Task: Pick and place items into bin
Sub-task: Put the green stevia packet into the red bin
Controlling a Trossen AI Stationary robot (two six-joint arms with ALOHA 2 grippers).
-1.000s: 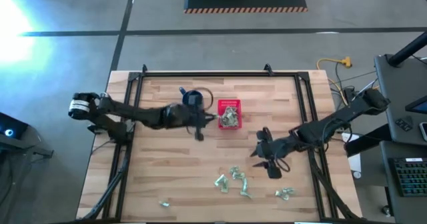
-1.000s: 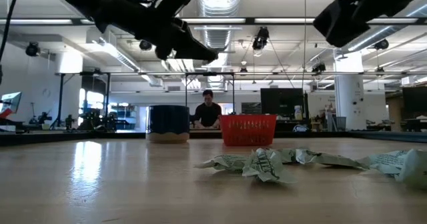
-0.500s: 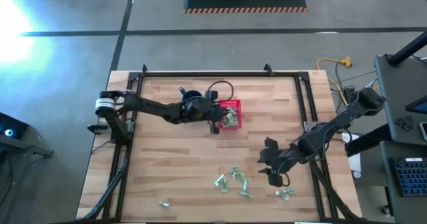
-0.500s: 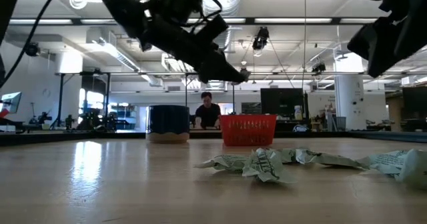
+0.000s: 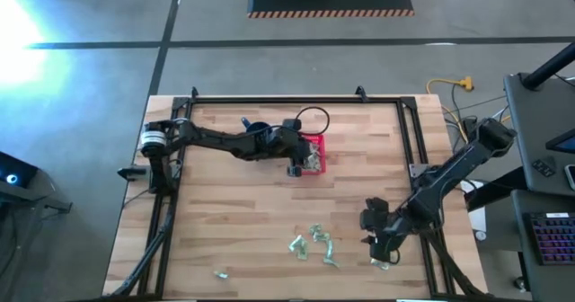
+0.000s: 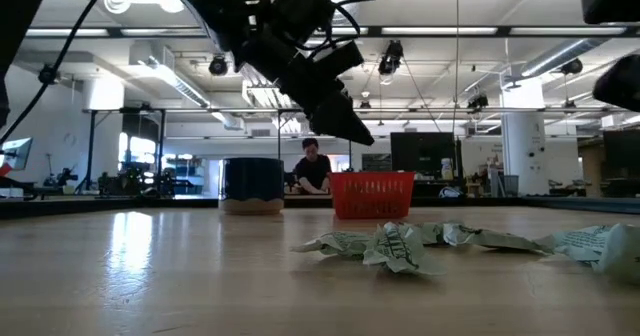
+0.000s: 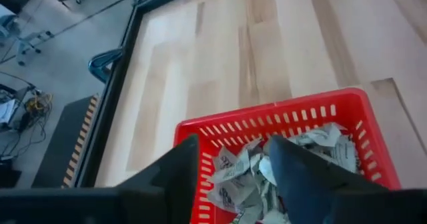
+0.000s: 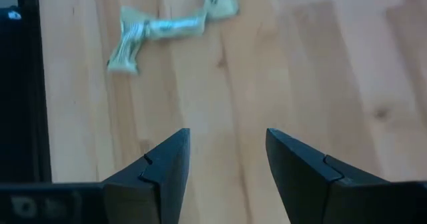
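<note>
The bin, a red perforated basket point(image 5: 311, 153), stands on the table's far middle and holds several pale green wrappers point(image 7: 280, 164). My left gripper point(image 5: 295, 165) hovers above the basket's left side, open, with nothing between its fingers point(image 7: 233, 167). More wrappers lie on the near part of the table: a cluster point(image 5: 319, 244), a single one point(image 5: 220, 272) and a pair at the near right point(image 5: 384, 262). My right gripper point(image 5: 377, 239) hangs open just above the table beside that near-right pair; wrappers of the cluster lie ahead of the fingers.
A dark blue mug point(image 5: 256, 131) stands just left of the basket, under my left arm. A black frame point(image 5: 269, 100) runs along the table's far, left and right sides. Bare wood lies between the basket and the near wrappers. A person shows far off behind the table point(image 6: 312, 166).
My left gripper has swung from left of the basket toward the table's right edge and now hangs over the basket. My right gripper has gone toward the near edge and somewhat right, down toward the near-right wrappers.
</note>
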